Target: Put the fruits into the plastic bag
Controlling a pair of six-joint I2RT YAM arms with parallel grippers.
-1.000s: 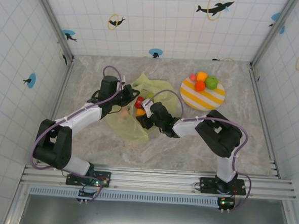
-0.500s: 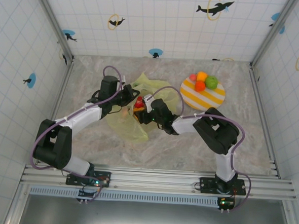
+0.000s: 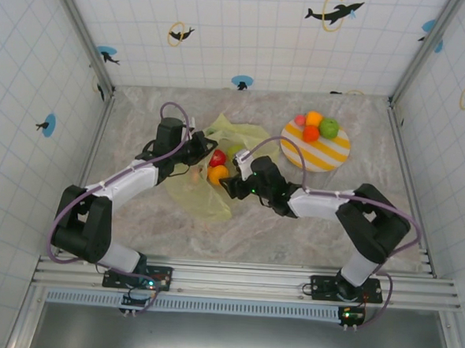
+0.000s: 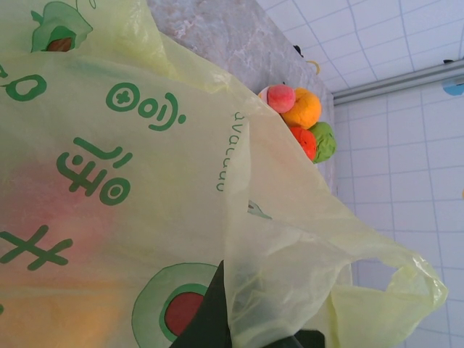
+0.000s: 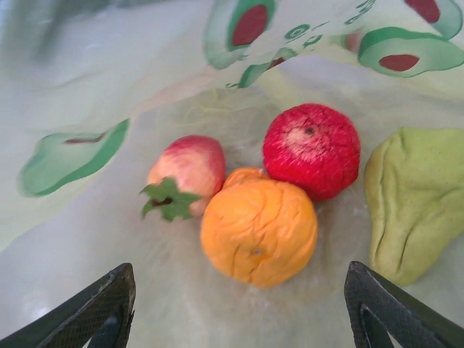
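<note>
The yellow-green plastic bag (image 3: 207, 196) with avocado prints lies mid-table. My left gripper (image 3: 202, 149) is shut on its upper edge, holding the mouth up; the film (image 4: 145, 145) runs between the dark fingers (image 4: 209, 319). Inside the bag lie an orange (image 5: 259, 230), a red apple (image 5: 311, 150), a strawberry-like piece (image 5: 186, 176), a green pear (image 5: 413, 203) and a second orange (image 5: 243, 176) behind. From above, the red apple (image 3: 218, 157) and orange (image 3: 217, 174) show at the bag's mouth. My right gripper (image 5: 243, 319) stands open just in front of the orange, holding nothing.
The yellow-and-white striped plate (image 3: 328, 154) at the back right carries a green apple (image 3: 329, 129), two oranges (image 3: 311, 133) and a pink-red piece (image 3: 300, 120). These plate fruits (image 4: 301, 119) also appear past the bag's edge. Tiled walls enclose the table.
My right gripper has drawn back to the right, out of the bag's mouth, and its elbow has swung right. The orange and red apple now lie uncovered in the bag. The left arm has stayed put.
</note>
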